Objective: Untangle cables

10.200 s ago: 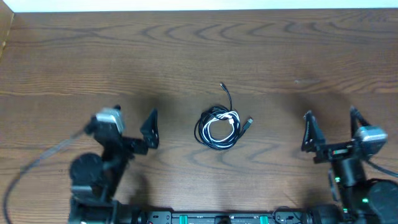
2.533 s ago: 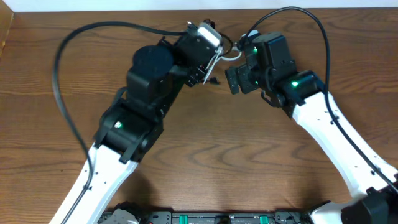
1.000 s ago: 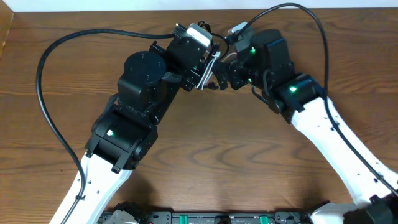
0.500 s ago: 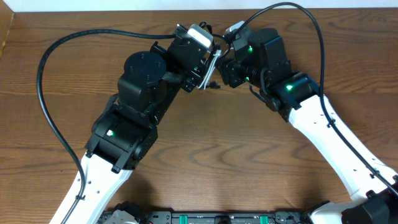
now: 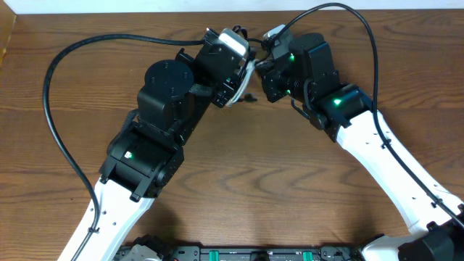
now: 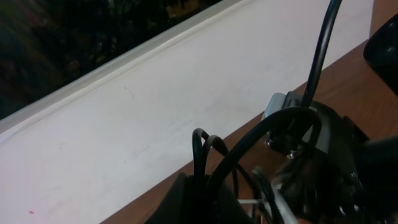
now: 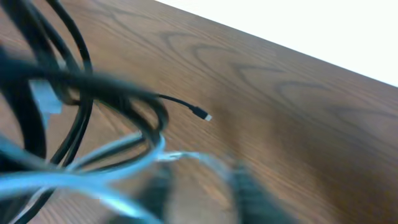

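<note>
Sat bunched near twelve o'clock as tangled loops of black cable [image 7: 79, 65] and white cable [image 7: 127, 149], one small plug end sticking out

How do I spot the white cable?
Find the far side of the wooden table, where the two robot arms meet. Right between them, the white cable is the only pale cord, looped in with the thin black cable.
</note>
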### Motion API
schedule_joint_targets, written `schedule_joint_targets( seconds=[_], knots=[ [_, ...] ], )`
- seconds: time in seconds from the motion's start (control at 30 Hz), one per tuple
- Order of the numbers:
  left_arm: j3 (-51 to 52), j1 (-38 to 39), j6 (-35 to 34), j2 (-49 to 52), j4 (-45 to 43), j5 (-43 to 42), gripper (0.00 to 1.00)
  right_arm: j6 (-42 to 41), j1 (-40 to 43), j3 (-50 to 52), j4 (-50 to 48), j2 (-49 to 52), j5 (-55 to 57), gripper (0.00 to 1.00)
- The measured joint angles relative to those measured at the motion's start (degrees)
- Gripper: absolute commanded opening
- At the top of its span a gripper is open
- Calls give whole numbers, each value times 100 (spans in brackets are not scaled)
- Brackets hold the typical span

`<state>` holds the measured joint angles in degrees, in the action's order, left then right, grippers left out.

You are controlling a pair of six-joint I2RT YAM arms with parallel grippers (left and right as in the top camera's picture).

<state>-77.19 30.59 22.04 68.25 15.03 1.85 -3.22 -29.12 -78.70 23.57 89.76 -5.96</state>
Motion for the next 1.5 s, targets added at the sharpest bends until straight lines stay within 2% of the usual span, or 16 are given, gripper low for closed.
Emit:
schedule_joint_targets(
  seconds=[0.13, 0.3, 0.47, 0.6, 0.63, 0.7, 0.73, 0.77, 0.8, 1.2, 1.47, 1.5],
  knots=[
    [0, 0, -2, 0, 2, 0, 8, 31, 0, 0, -2, 0, 98, 98],
    [0, 0, 0, 0, 0, 0, 7, 96, 0, 0, -15, -31, 142, 80],
    [0, 0, -2, 0, 0, 0, 7, 111, 0, 0, -284, -63, 155, 82],
    [0, 0, -2, 0, 22, 0, 7, 118, 0, 0, -605, -90, 168, 89],
    [0, 0, -2, 0, 35, 0, 7, 127, 0, 0, -636, -101, 173, 86],
    [0, 0, -2, 0, 74, 0, 7, 129, 0, 0, -693, -136, 168, 67],
    [0, 0, -2, 0, 81, 0, 7, 116, 0, 0, -717, -151, 168, 45],
    [0, 0, -2, 0, 87, 0, 7, 140, 0, 0, -761, -170, 168, 17],
    [0, 0, -2, 0, 90, 0, 7, 107, 0, 0, -787, -181, 168, 1],
    [0, 0, -2, 0, 116, 0, 7, -68, 2, 0, -581, -197, 249, 1],
    [0, 0, -2, 0, 155, 0, 7, -90, 7, -2, 157, -516, 1705, 1],
    [0, 0, -2, 0, 157, 0, 7, -109, 7, -2, 236, -568, 1858, 7]
  ],
)
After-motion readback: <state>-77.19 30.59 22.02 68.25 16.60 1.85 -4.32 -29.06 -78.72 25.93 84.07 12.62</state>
